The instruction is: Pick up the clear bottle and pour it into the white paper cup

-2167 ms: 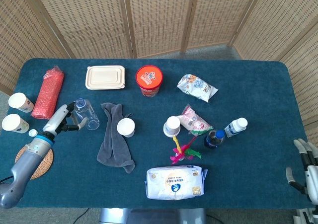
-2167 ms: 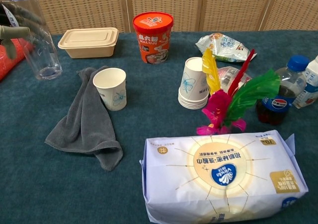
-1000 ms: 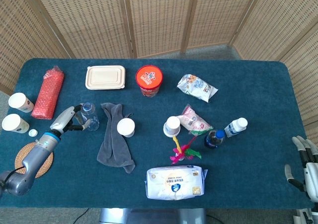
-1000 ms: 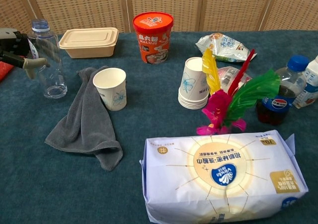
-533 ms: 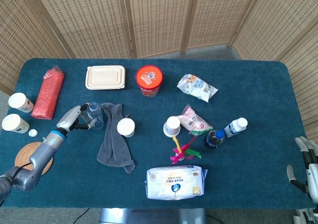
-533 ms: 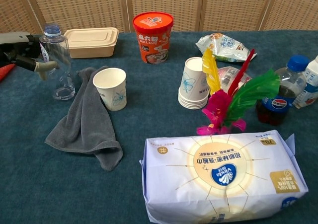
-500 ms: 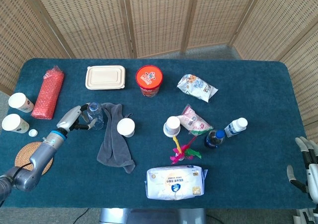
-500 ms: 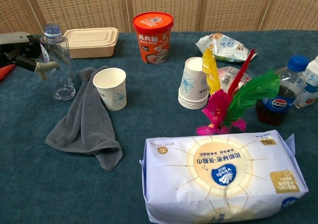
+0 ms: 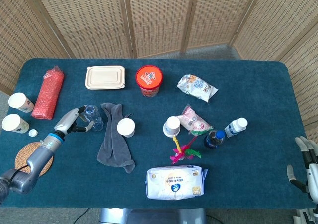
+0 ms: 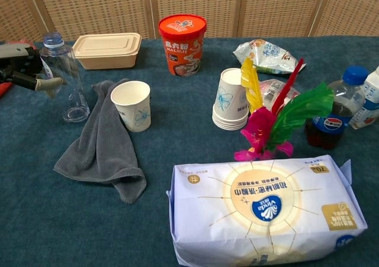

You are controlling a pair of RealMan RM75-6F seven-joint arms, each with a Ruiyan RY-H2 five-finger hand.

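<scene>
The clear bottle (image 9: 93, 116) (image 10: 66, 80) with a blue cap stands nearly upright, leaning a little to the left. Its base is low by the table, just left of the grey towel (image 9: 113, 137) (image 10: 100, 140). My left hand (image 9: 72, 120) (image 10: 25, 67) grips the bottle from the left, with fingers wrapped across its upper body. The white paper cup (image 9: 125, 127) (image 10: 132, 105) stands open on the table just right of the towel, to the right of the bottle. My right hand (image 9: 308, 165) hangs at the table's lower right corner, fingers apart and holding nothing.
A stack of paper cups (image 10: 231, 100), a feather shuttlecock (image 10: 278, 116), a cola bottle (image 10: 334, 110) and a tissue pack (image 10: 260, 211) fill the centre and right. A red tub (image 10: 182, 44) and a beige box (image 10: 106, 49) stand behind. Two cups (image 9: 17, 112) and a coaster (image 9: 31, 157) lie far left.
My left hand has carried the bottle rightward and down to the towel's left edge. In the last half second the bottle's top has leaned slightly left while its base stayed put.
</scene>
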